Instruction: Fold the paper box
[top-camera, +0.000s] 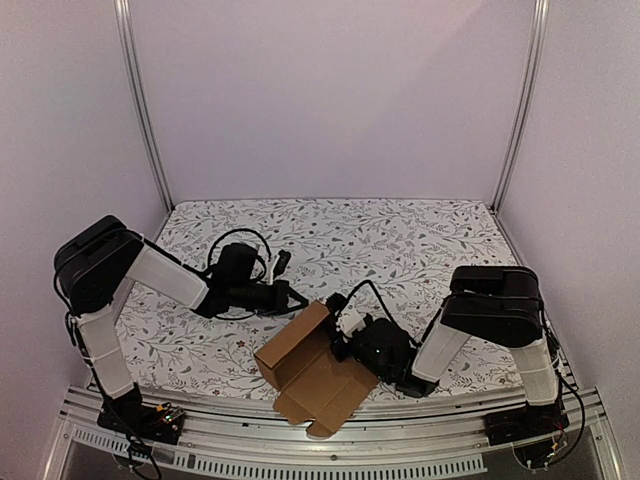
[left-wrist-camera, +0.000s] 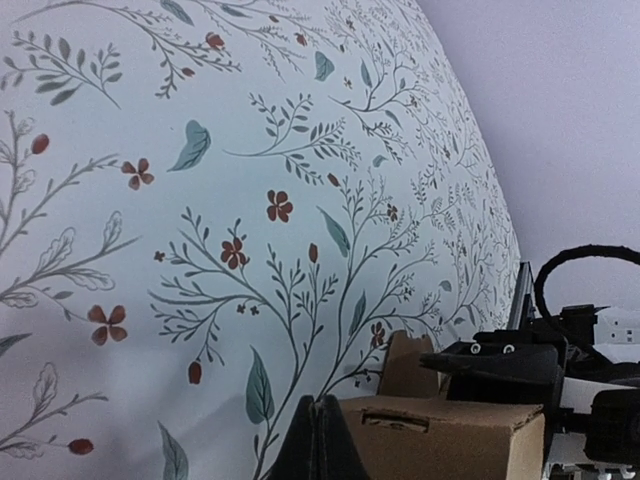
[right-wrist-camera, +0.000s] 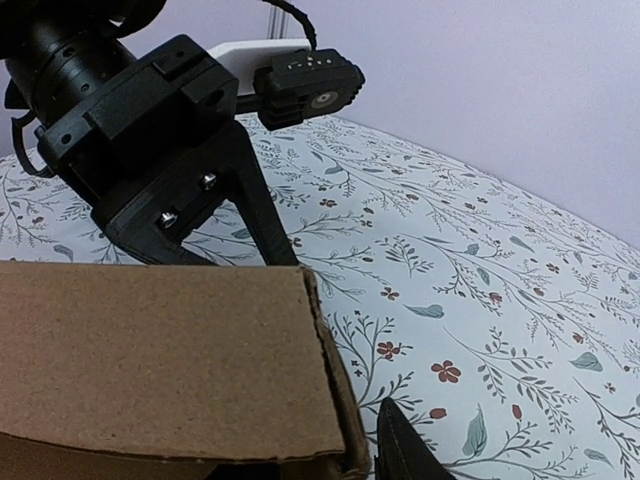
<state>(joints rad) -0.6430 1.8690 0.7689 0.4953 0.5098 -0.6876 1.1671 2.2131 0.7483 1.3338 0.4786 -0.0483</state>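
position of the paper box (top-camera: 318, 375): on the floral surface (top-camera: 420, 240), close to the near edge and between the two arm bases. its far corner points into the gap between the two claws. the rest of it extends toward the near edge, with the long axis apparently diagonal to that edge.

left claw (top-camera: 296, 297): just beyond the raised far-left panel. the left wrist view shows its fingers pressed together with nothing between them.

right claw (top-camera: 338, 306): at the far-right side of the same corner, touching or almost touching the cardboard. in the right wrist view one finger (right-wrist-camera: 400, 450) shows beside the panel edge and the other is hidden, so grasping or released cannot be determined.

both claws are near the box; the right one is judged the closer.

condition of the box: plain brown cardboard, partly formed. one wall is raised and the flaps lie open toward the near edge. the left wrist view shows a short slit in the upper face.
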